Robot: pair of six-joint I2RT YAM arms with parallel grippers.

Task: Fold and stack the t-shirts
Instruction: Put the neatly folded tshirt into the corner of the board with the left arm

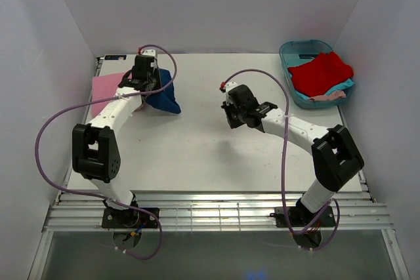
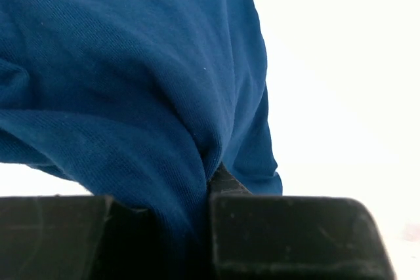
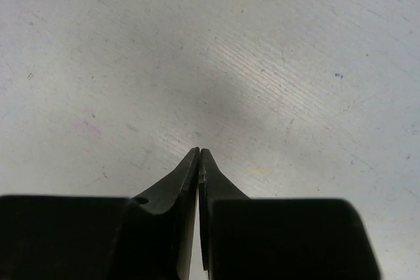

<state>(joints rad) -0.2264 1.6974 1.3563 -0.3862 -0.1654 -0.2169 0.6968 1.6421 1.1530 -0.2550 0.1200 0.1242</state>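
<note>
My left gripper [image 1: 146, 86] is shut on the navy blue t-shirt [image 1: 165, 96], which hangs bunched from it at the table's far left; the cloth fills the left wrist view [image 2: 131, 83], pinched between the jaws [image 2: 209, 185]. A pink t-shirt [image 1: 105, 90] lies flat under and left of it. My right gripper [image 1: 231, 113] is shut and empty over bare table at the centre, its fingertips [image 3: 199, 152] pressed together. A red t-shirt [image 1: 320, 72] lies on teal and pale cloth in the tub at the far right.
The teal plastic tub [image 1: 291, 49] stands at the table's far right corner. White walls close in the back and both sides. Purple cables loop over both arms. The scuffed white table [image 1: 197, 155] runs to a slatted front edge.
</note>
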